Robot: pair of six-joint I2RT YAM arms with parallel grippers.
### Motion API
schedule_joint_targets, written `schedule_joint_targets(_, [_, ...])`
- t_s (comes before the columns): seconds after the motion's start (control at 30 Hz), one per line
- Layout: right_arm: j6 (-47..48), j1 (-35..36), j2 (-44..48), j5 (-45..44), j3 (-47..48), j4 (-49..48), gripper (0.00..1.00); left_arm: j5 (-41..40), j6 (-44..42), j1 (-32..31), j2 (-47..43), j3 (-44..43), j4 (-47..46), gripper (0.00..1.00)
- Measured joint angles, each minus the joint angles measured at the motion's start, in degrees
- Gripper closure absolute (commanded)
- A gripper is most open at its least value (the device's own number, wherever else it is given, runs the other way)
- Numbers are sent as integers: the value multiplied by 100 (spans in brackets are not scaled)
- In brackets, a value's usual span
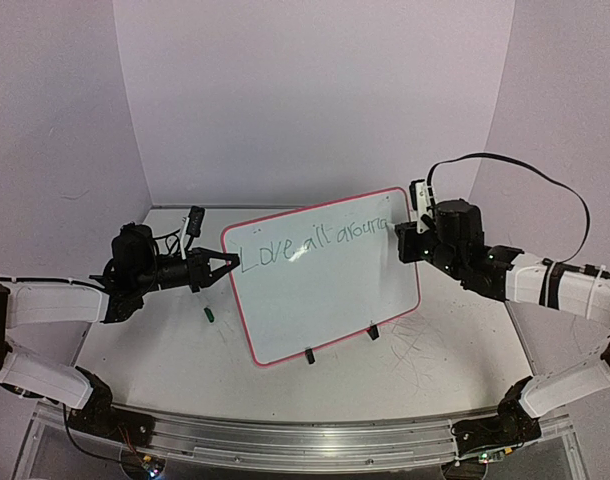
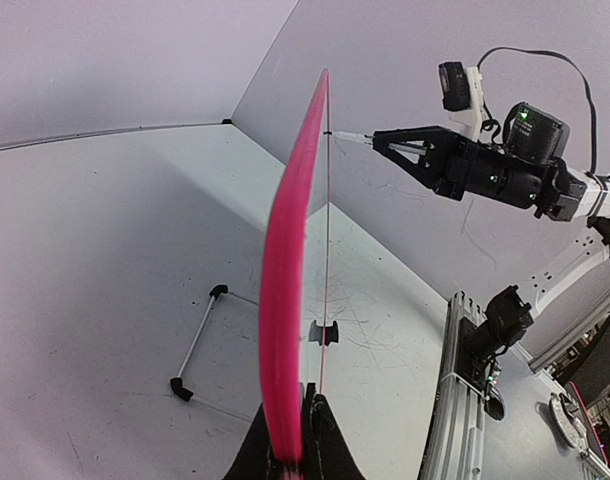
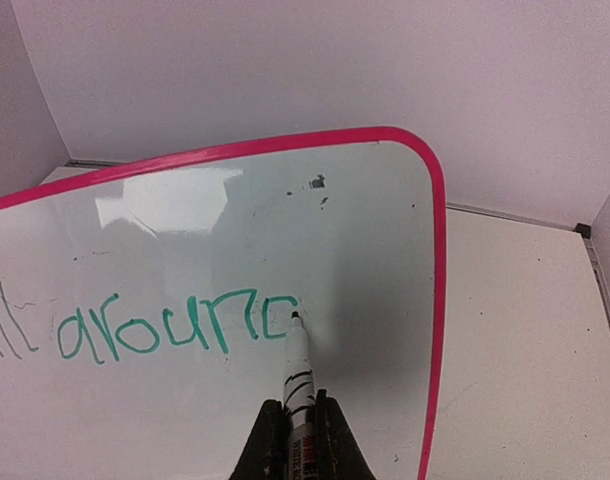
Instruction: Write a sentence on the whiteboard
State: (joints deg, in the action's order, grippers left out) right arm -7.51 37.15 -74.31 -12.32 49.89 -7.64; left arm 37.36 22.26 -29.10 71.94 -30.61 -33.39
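The whiteboard (image 1: 330, 300), white with a pink rim, stands tilted on the table. My left gripper (image 1: 228, 265) is shut on its left edge. In the left wrist view the whiteboard (image 2: 283, 300) runs edge-on up from the left gripper (image 2: 303, 440). The sentence (image 1: 310, 240) in green reads "Love all aroun" plus a half-formed letter. My right gripper (image 3: 300, 440) is shut on a white marker (image 3: 299, 375), its tip touching the whiteboard (image 3: 235, 220) at the end of the sentence (image 3: 175, 325). The top view has the right gripper (image 1: 403, 228) at the board's upper right corner.
A small green cap (image 1: 209, 314) lies on the table left of the board. Two black clips (image 1: 309, 356) hold the board's lower edge. Grey scribble marks (image 1: 415, 350) cover the tabletop at right. A thin rod with black ends (image 2: 198, 345) lies behind the board. An aluminium rail (image 1: 285, 440) runs along the near edge.
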Motion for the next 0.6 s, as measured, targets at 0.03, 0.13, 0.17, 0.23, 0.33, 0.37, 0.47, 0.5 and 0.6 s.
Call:
schedule_joint_targets(0.03, [5, 0, -31, -20, 47, -10, 100, 0, 2, 0, 0, 0, 2, 100])
schedule_joint_targets(0.13, [18, 0, -136, -57, 195, -54, 100, 0, 5, 0, 0, 0, 17, 100])
schedule_joint_targets(0.17, [21, 0, -165, -67, 231, -68, 100, 0, 6, 0, 0, 0, 22, 100])
schedule_joint_targets(0.23, [27, 0, -216, -99, 292, -100, 100, -1, 9, 0, 0, 0, 30, 100])
schedule_joint_targets(0.33, [43, 0, -272, -152, 380, -144, 100, -1, 9, 0, 0, 0, 34, 100])
schedule_joint_targets(0.37, [48, 0, -285, -168, 409, -161, 100, 0, 9, 0, 0, 0, 33, 100])
schedule_joint_targets(0.47, [65, 0, -315, -185, 482, -189, 100, 0, 7, 0, 0, 0, 31, 100])
schedule_joint_targets(0.5, [72, 0, -325, -186, 497, -201, 100, 0, 7, 0, 0, 0, 31, 100])
schedule_joint_targets(0.6, [88, 0, -328, -182, 509, -220, 100, 1, 7, 0, 0, 0, 31, 100])
